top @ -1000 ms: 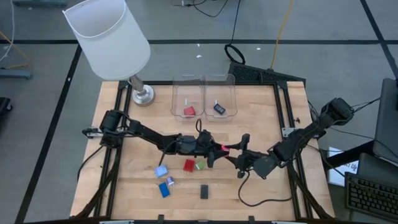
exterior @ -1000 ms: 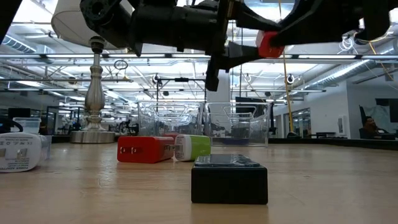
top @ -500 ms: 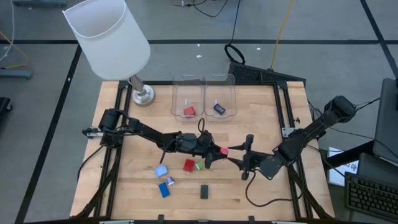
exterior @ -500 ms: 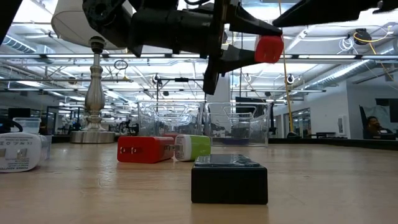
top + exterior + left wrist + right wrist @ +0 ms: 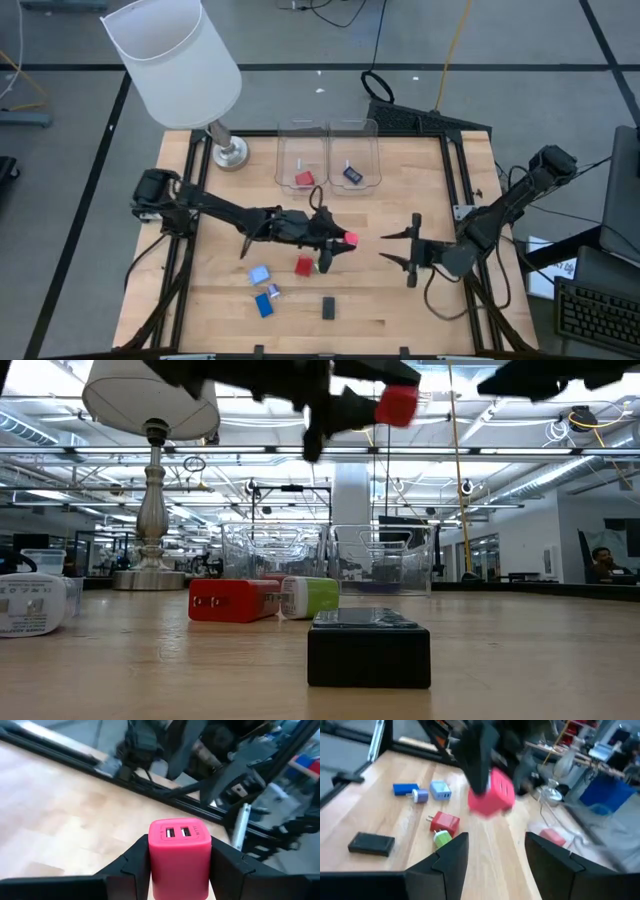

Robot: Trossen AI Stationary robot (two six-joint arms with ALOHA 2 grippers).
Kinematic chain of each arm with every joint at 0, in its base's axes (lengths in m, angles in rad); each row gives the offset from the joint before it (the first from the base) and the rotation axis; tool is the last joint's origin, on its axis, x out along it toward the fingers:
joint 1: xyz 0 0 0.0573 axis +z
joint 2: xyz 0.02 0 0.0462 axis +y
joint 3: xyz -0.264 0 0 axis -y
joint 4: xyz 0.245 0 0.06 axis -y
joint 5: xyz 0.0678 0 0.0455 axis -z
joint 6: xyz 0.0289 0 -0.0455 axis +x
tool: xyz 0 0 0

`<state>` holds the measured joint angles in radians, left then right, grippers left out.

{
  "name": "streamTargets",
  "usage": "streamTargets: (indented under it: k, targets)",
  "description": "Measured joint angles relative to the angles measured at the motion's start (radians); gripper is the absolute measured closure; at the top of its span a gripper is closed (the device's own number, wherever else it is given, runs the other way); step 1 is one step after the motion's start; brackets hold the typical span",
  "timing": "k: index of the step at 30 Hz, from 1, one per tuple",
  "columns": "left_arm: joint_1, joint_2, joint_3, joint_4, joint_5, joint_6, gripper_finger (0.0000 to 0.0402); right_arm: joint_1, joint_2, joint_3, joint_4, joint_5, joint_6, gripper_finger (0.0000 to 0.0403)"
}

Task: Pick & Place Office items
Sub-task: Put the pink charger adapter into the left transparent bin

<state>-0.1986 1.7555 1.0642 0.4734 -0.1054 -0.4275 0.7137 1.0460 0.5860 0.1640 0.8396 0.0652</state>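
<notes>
My left gripper hovers over the table's middle, shut on a pink-red charger cube that shows high up in the low view. My right gripper is open, a little to the cube's right, and points at it; its fingers touch nothing. A red charger, a green piece, a light blue piece, a dark blue piece and a black block lie flat on the table. My left gripper pinches the charger cube between its two fingers, on two opposite side faces. The fingers come level from the table's left. The cube is lifted clear, with its face of two USB ports turned away from the gripper, toward my right gripper.
Two clear bins stand at the far middle: the left one holds a red piece, the right one a dark blue piece. A white-shaded lamp stands at the far left corner. Bare wood lies at the near right.
My right gripper has drawn back from the cube toward the table's right edge. My left gripper, keeping the cube, has moved a little toward the left and risen. The pieces on the table have stayed put.
</notes>
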Motion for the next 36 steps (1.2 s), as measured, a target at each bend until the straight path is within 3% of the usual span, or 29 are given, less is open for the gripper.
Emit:
streamTargets:
  k: [5,11,18,26,31,36]
  targets:
    - [-0.049,-0.116,0.000,-0.149,-0.167,0.101,0.0250,-0.033,-0.080,-0.138,0.104,-0.037,0.096,0.0225]
    - [-0.092,-0.201,-0.001,-0.285,-0.299,0.207,0.0250,-0.150,-0.169,-0.277,0.303,-0.321,0.098,0.0232]
    - [-0.074,-0.280,0.000,-0.410,-0.395,0.263,0.0250,-0.343,-0.298,-0.426,0.431,-0.532,0.102,0.0239]
    - [-0.022,-0.296,-0.002,-0.469,-0.410,0.288,0.0250,-0.507,-0.398,-0.481,0.407,-0.732,0.146,0.0247]
    - [0.027,-0.301,-0.023,-0.453,-0.400,0.276,0.0250,-0.567,-0.445,-0.480,0.361,-0.763,0.108,0.0248]
    - [0.074,-0.366,-0.156,-0.360,-0.384,0.276,0.0250,-0.607,-0.491,-0.480,0.321,-0.764,0.081,0.0248]
